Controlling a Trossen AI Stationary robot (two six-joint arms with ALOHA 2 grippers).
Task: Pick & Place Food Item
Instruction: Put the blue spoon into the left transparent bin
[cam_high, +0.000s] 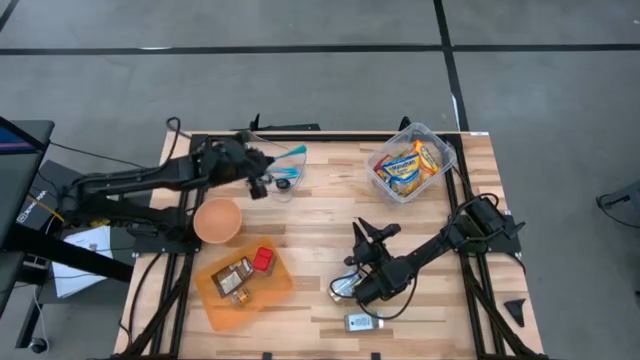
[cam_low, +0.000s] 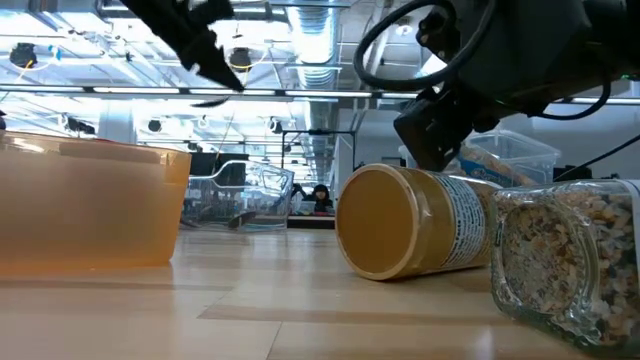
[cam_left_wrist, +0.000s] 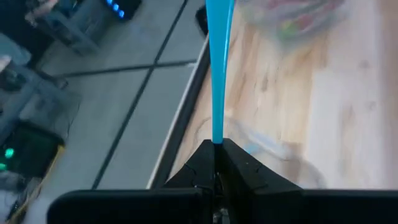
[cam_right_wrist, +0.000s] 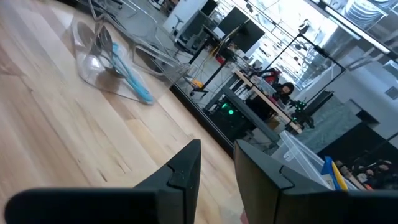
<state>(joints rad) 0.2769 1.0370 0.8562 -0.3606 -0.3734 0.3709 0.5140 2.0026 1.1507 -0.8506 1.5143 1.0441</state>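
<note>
My left gripper (cam_high: 262, 182) is at the table's far left, next to a clear utensil container (cam_high: 285, 172), and is shut on a blue utensil (cam_left_wrist: 217, 74). A jar with a tan lid (cam_low: 400, 235) lies on its side near the table's middle, beside my right arm. My right gripper (cam_right_wrist: 217, 163) points level toward the far left. Its fingers stand a little apart with nothing between them. A glass jar of grains (cam_low: 570, 260) lies on its side near the front edge. An orange tray (cam_high: 240, 282) holds packaged food. My left gripper pinches one end of the blue utensil's handle (cam_left_wrist: 216, 138) between its two fingertips. The handle runs straight out beyond the fingers, in line with them. The utensil is raised above the table; its far end leaves the wrist picture.
An orange bowl (cam_high: 217, 220) stands between my left arm and the tray. A clear bin of snack packets (cam_high: 410, 165) sits at the far right corner. Bare wood (cam_high: 320, 220) lies between the bowl and my right arm.
</note>
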